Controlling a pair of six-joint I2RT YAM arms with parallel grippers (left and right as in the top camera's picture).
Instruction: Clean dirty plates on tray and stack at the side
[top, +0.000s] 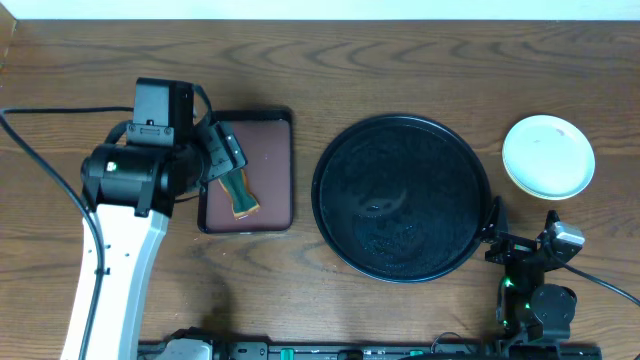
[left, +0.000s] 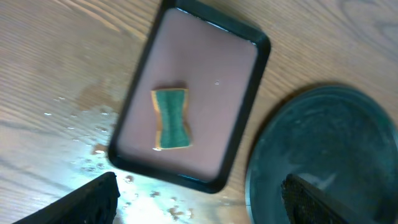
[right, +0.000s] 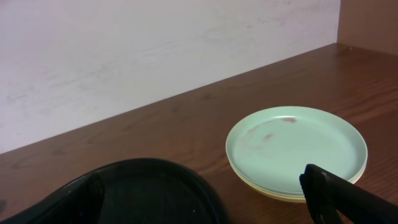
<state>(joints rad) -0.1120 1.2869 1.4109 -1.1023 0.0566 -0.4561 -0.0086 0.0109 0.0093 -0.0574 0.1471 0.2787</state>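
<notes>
Mint-green over a pale yellow edge, we see the plates stacked on the table just beside the glossy black tray, with faint reddish smears on the top one. The left gripper and right gripper stand spread wide, holding nothing.

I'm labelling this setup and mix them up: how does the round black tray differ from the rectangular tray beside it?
Shape: the round black tray is circular, the rectangular tray oblong with rounded corners. Colour: the round one is all black, the rectangular one reddish-brown inside a black rim. Size: the round one is larger. Contents: a green sponge lies in the rectangular tray, while the round one holds nothing. Both lie flat on the wooden table.
</notes>
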